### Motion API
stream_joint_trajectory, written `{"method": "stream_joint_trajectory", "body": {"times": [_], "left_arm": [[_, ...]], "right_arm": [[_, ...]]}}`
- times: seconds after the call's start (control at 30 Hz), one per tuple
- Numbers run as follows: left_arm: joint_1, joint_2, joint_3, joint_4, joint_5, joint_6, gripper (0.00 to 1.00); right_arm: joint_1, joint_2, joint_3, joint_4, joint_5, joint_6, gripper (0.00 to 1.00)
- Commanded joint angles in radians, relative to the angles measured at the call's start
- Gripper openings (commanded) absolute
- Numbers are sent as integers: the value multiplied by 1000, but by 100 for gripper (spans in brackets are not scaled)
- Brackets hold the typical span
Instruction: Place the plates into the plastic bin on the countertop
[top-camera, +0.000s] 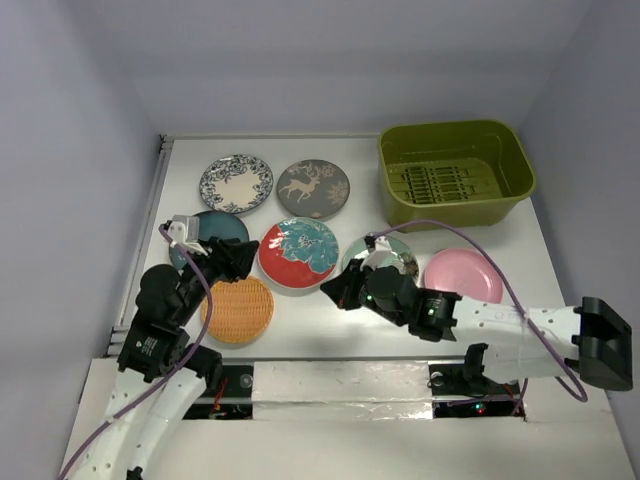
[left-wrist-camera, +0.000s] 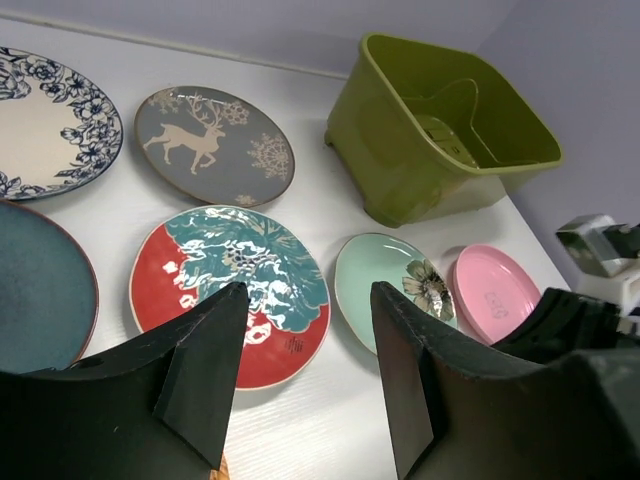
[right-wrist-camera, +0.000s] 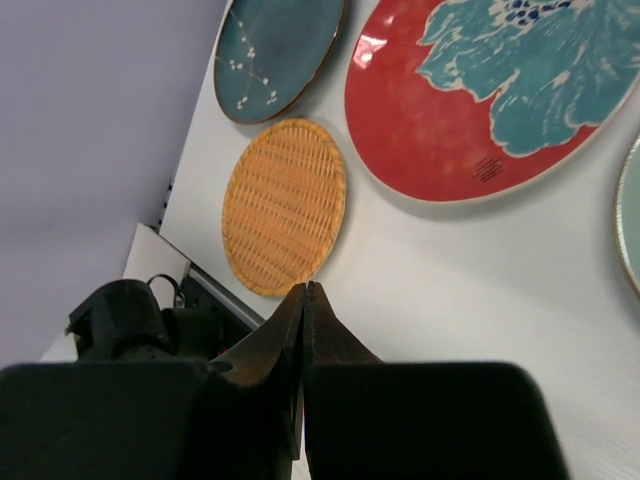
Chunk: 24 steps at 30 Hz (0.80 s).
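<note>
Seven plates lie on the white countertop (top-camera: 310, 322): blue-white floral (top-camera: 236, 184), grey deer (top-camera: 313, 188), dark teal (top-camera: 205, 233), red-teal floral (top-camera: 298, 253), orange woven (top-camera: 240, 310), mint green (top-camera: 390, 252), pink (top-camera: 462, 275). The olive plastic bin (top-camera: 455, 172) stands empty at the back right. My left gripper (top-camera: 245, 258) is open and empty, hovering over the gap between the dark teal and red-teal plates; its wrist view faces the red-teal plate (left-wrist-camera: 230, 275). My right gripper (top-camera: 330, 293) is shut and empty, well above the countertop in front of the mint plate, pointing left toward the orange plate (right-wrist-camera: 285, 205).
Pale lilac walls close in the left, back and right. The left arm hides part of the dark teal plate; the right arm covers the mint plate's front edge. The bin (left-wrist-camera: 400, 170) sits behind the mint (left-wrist-camera: 380, 275) and pink (left-wrist-camera: 495, 290) plates.
</note>
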<state>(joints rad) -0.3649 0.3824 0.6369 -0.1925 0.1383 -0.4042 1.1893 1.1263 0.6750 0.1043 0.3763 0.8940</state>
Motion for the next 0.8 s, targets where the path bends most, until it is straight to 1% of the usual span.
{"method": "stream_joint_trajectory", "body": {"times": [0.0, 0.07, 0.17, 0.2, 0.23, 0.27, 0.3, 0.37, 0.5, 0.53, 0.57, 0.6, 0.63, 0.67, 0.7, 0.77], "left_arm": [[-3, -28, 18, 37, 17, 10, 49], [-3, -43, 17, 39, 23, 10, 47], [-3, -74, 10, 51, 49, 11, 37], [-3, -94, 7, 56, 49, 13, 27], [-3, -100, 6, 57, 47, 16, 19], [-3, -103, 6, 59, 46, 15, 12], [-3, -106, 6, 56, 44, 16, 0], [-3, -108, 6, 53, 29, 13, 0], [-3, -115, 6, 50, 20, 10, 0], [-3, -117, 6, 50, 20, 8, 0], [-3, -120, 6, 48, 18, 7, 0], [-3, -120, 6, 50, 20, 7, 0], [-3, -122, 4, 51, 24, 7, 3], [-3, -120, 3, 53, 27, 8, 6], [-3, -122, 3, 57, 30, 7, 12], [-3, -123, 0, 57, 35, 5, 18]], "right_arm": [[30, 65, 23, 107, 9, 26, 0], [55, 98, 31, 132, -19, 46, 0], [67, 165, 38, 216, -60, 75, 0], [91, 203, 52, 245, -63, 86, 0], [92, 204, 61, 255, -63, 86, 0], [108, 246, 70, 261, -65, 103, 0], [108, 271, 81, 270, -66, 109, 0], [119, 341, 104, 284, -79, 140, 0], [128, 426, 101, 362, -105, 197, 1], [128, 434, 98, 373, -105, 203, 5], [128, 443, 97, 379, -106, 212, 16], [128, 452, 97, 382, -109, 215, 21], [128, 463, 98, 382, -111, 217, 26], [128, 466, 101, 382, -111, 217, 38], [128, 472, 106, 379, -114, 217, 42], [128, 486, 115, 370, -122, 221, 51]]}}
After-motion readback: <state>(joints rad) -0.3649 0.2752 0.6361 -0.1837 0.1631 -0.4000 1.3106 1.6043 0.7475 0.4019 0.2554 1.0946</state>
